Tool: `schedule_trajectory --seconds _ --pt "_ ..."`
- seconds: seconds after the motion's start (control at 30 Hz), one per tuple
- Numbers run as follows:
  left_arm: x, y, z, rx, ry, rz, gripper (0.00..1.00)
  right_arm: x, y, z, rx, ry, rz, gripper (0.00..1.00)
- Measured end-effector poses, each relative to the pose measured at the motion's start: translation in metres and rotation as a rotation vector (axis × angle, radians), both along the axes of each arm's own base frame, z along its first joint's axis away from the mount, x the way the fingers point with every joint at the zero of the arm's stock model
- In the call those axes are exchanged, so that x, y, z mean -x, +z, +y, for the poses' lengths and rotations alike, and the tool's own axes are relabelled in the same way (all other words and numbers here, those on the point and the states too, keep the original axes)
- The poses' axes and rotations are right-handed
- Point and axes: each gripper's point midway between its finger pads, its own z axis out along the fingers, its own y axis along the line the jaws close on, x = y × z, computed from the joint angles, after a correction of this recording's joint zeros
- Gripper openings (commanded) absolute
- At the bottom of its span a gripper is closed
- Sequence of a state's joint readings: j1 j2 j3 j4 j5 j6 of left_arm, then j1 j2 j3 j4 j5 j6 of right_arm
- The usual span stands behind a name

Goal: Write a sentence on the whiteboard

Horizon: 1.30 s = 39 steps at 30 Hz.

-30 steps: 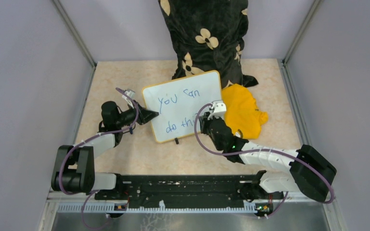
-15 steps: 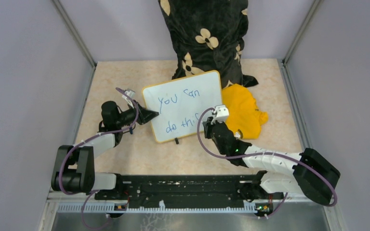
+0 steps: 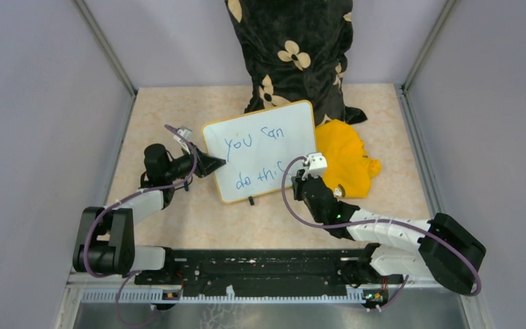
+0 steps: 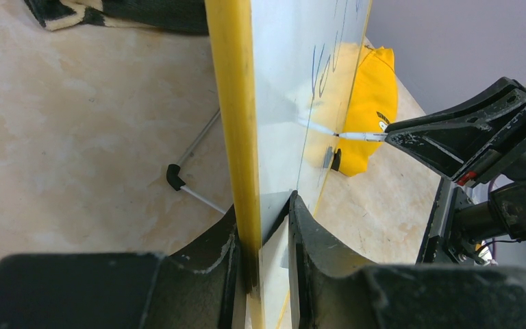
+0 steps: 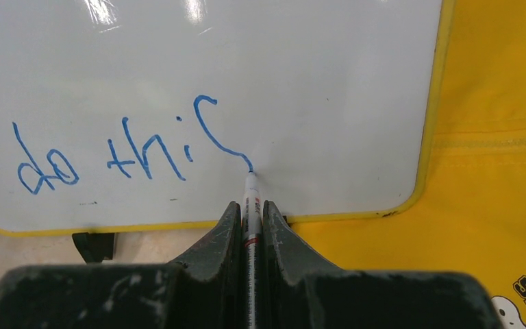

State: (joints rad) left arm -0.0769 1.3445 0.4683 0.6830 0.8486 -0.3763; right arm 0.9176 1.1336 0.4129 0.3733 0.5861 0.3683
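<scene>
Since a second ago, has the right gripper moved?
Yes. In the top view the right gripper shifted rightward and nearer along the whiteboard, toward its right edge.

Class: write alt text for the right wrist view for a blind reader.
The right hand holds a marker, tip on the whiteboard, at an unfinished s after blue writing "do thi". A yellow cloth shows to its right.

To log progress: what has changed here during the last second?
The right gripper, shut on the marker, slid right and down in the top view, lengthening the sentence by a curved stroke. The left gripper stays clamped on the whiteboard, which has not moved.
</scene>
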Motion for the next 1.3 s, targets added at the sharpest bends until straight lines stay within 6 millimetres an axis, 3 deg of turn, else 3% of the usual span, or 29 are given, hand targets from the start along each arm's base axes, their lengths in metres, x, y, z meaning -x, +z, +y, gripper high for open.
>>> schedule_trajectory --seconds 0.73,1.03,1.13,1.3 --pt "0.0 0.0 0.0 0.0 0.0 0.001 0.0 0.013 -0.01 0.029 -0.02 0.139 0.026 0.0" --pt "0.0 0.0 0.0 -0.001 0.0 0.001 0.0 0.014 -0.003 0.039 -0.032 0.161 0.017 0.0" --pt "0.0 0.0 0.0 -0.001 0.0 0.001 0.0 0.017 0.012 0.033 -0.051 0.155 -0.004 0.0" --pt "0.0 0.0 0.0 0.0 0.0 0.001 0.0 0.02 0.06 0.009 -0.132 0.098 -0.109 0.0"
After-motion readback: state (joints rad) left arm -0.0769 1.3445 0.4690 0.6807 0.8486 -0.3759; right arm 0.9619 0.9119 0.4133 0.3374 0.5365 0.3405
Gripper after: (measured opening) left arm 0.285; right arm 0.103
